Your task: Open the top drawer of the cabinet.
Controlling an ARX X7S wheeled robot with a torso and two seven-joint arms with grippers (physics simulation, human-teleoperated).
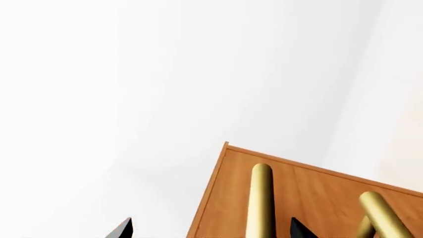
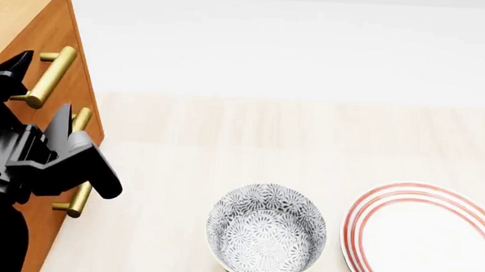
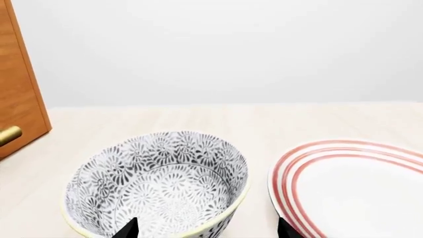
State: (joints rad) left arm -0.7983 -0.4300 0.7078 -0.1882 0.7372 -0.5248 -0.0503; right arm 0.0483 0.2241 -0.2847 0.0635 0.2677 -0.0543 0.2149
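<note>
Top drawer (image 2: 56, 42) of the cabinet (image 2: 21, 7) sits at the left edge of the head view, an orange-brown wood-grain front that looks flush with the front below it. Its handle (image 2: 49, 78) is a round, smooth brass bar on short posts. A second brass handle (image 2: 80, 166) of the same shape marks the lower drawer (image 2: 38, 225), making two drawers and two handles in all. The cabinet is boxy with sharp edges and a paler top face.

The left gripper (image 2: 38, 95) is black and angular; its fingers stand spread apart, one tip beyond the upper handle and the other between the two handles, with nothing clamped. In the left wrist view both brass bars rise in front of the wood panel, one dark fingertip (image 1: 302, 229) between them and the other (image 1: 121, 229) off the cabinet's side.

On the pale wooden surface (image 2: 267, 131) stand one round bowl (image 2: 266, 232), patterned with fine grey-and-white flowers and cream at the rim, and one glossy white plate (image 2: 424, 239) ringed with thin red bands. They are just beside each other, well apart from the cabinet.

The right gripper (image 3: 207, 229) shows only two black fingertips, set wide apart, one before the bowl and one at the plate's edge, holding nothing.
</note>
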